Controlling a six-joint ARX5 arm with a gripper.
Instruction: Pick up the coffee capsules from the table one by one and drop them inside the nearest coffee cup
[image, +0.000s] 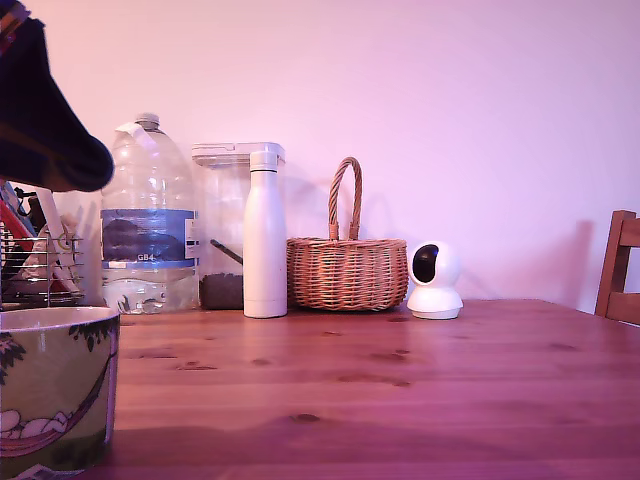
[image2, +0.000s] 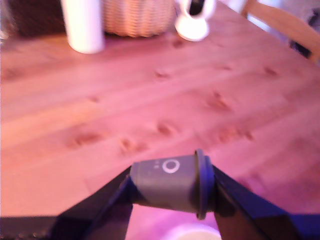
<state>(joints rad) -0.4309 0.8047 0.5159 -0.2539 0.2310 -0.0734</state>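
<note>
big water bottle (image: 149, 215): blue label with small white letters that look like "GB4" | grey coffee capsule (image2: 172, 182): a white ring sign and tiny dots, no words | nothing else can be read

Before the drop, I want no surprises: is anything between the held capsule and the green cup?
Nothing visible. The gripper holds the grey capsule above the table, and a pale rim that may be the cup's shows just beneath it. The cup looks open on top. The bottle, basket and camera stand far back.
</note>
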